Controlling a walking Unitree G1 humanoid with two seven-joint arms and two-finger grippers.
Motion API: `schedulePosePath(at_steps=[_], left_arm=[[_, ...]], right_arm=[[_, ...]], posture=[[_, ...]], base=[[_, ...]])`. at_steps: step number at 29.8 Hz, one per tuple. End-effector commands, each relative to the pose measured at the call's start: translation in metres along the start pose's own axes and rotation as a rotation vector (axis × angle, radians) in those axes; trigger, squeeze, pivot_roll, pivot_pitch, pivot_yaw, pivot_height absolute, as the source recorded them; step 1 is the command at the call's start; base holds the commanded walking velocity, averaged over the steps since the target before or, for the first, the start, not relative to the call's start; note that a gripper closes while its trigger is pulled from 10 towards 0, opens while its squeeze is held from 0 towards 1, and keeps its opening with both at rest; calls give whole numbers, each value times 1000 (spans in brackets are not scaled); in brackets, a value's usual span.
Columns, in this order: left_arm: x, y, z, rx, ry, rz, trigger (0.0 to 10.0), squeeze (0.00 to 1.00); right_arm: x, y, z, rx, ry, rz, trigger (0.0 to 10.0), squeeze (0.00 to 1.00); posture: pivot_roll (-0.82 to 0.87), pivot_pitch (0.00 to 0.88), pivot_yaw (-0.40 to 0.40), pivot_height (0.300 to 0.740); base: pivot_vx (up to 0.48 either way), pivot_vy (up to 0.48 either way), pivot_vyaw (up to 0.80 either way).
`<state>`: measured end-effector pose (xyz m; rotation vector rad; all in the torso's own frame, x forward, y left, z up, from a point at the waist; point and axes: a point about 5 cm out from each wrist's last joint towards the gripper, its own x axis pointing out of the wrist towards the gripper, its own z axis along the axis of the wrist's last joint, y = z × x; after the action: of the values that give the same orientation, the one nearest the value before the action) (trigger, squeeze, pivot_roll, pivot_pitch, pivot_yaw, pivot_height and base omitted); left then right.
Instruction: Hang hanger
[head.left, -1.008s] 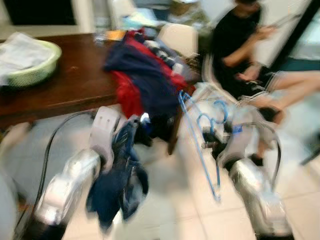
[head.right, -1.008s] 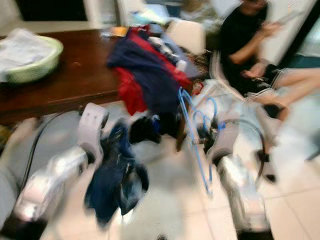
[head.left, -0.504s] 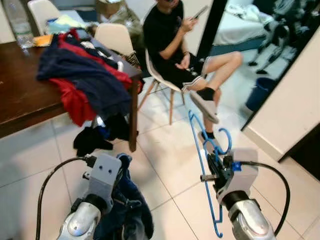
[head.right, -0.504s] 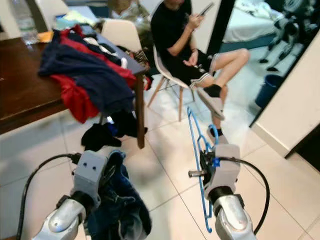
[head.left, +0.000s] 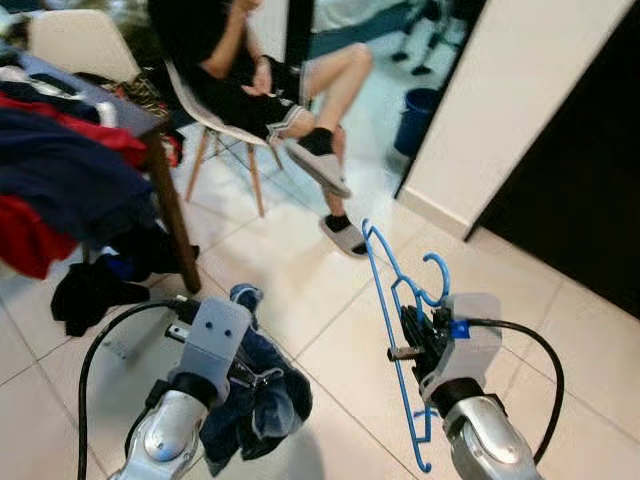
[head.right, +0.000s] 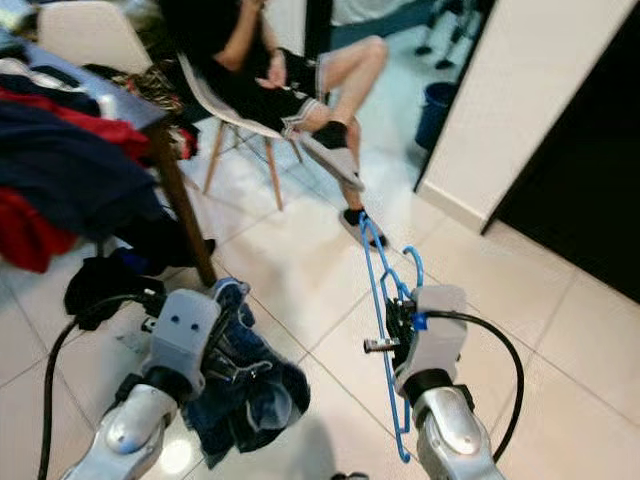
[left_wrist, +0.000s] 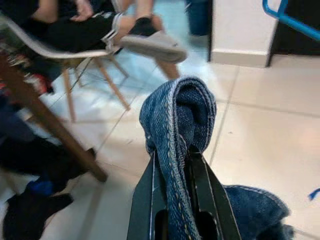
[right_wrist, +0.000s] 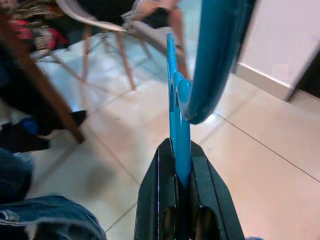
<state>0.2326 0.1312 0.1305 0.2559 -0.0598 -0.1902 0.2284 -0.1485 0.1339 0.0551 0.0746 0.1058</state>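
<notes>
A blue plastic hanger (head.left: 395, 320) stands upright over the tiled floor, held by my right gripper (head.left: 413, 330), which is shut on it; the right wrist view has the black fingers (right_wrist: 155, 195) clamping the hanger's blue bar (right_wrist: 179, 130). My left gripper (left_wrist: 172, 165) is shut on a bunched pair of blue jeans (head.left: 255, 395), which hang beside the left arm; denim (left_wrist: 180, 120) folds over the fingertips in the left wrist view.
A person (head.left: 250, 60) sits on a white chair (head.left: 215, 120) ahead. A dark wooden table (head.left: 150, 130) at left carries a heap of red and navy clothes (head.left: 50, 170); dark garments (head.left: 90, 290) lie on the floor beneath. A white wall (head.left: 500, 110) and dark doorway (head.left: 580, 190) stand at right.
The camera has swung right: table and person slid left, and the wall and dark doorway came into view. Both grippers keep their holds on the jeans and hanger.
</notes>
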Motion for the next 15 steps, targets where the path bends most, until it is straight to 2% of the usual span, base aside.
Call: schedulePosePath(at_steps=[1,11,15], left_arm=[[-3,-2,3,-35,-26,-19,9255,0],[-4,-2,2,-53,-31,-21,8706,0],[-4,-2,2,-58,-34,-23,8118,0]], right_arm=[[-3,0,-1,17,11,-3,10000,0],[-4,1,-1,36,8,2,10000,0],[-5,1,0,43,10,4,10000,0]], posture=[[55,204,-80,740],[48,211,-77,740],[45,215,-75,740]], base=[[0,0,-800],[0,0,-800],[0,0,-800]])
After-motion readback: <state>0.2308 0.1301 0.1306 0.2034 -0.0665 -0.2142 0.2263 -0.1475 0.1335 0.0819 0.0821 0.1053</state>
